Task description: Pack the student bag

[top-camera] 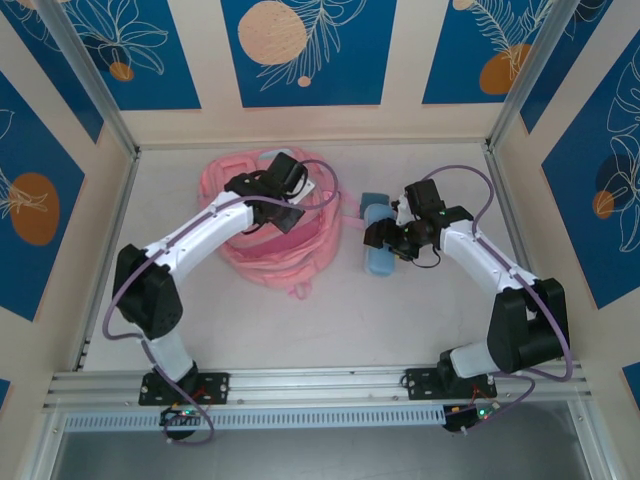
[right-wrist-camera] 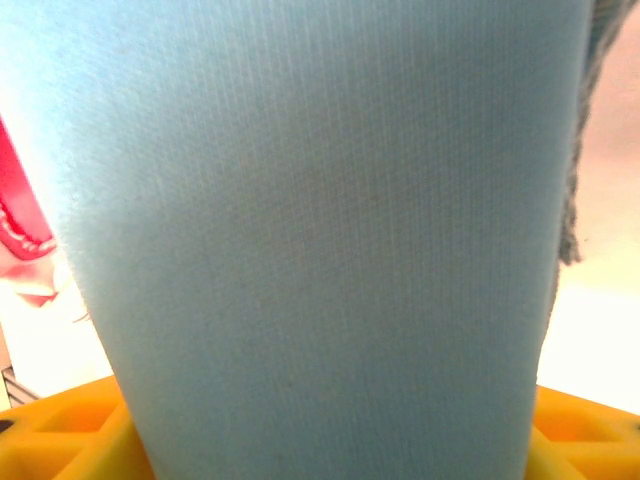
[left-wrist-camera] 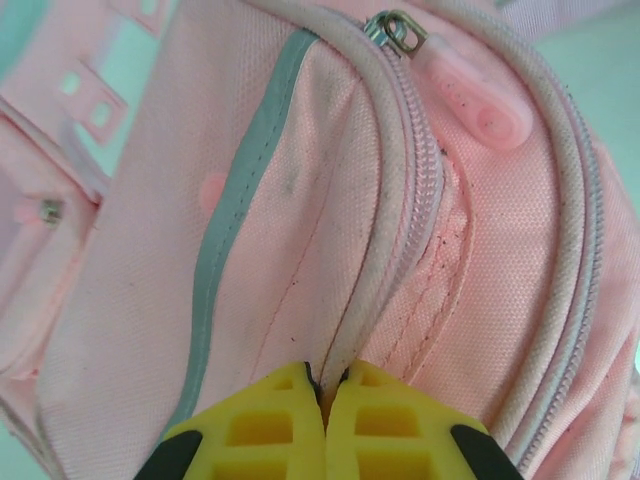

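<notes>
On the left of the pale table, seen from above, the left arm reaches forward over the student bag, a large pink backpack lying slumped left of centre, towards the back. The left gripper rests on the bag's top; in its wrist view the yellow fingertips are pressed together, apparently pinching the piped seam beside a closed zip, whose metal zip pull lies farther up. Just right of the bag the right gripper holds a light-blue pencil case up off the table. The right gripper has its jaws set wide around it, blue fabric between its yellow fingers. The step in hand looks like opening a pocket; next the left arm would need to lift the flap or reach the pull before the case can go in.
</notes>
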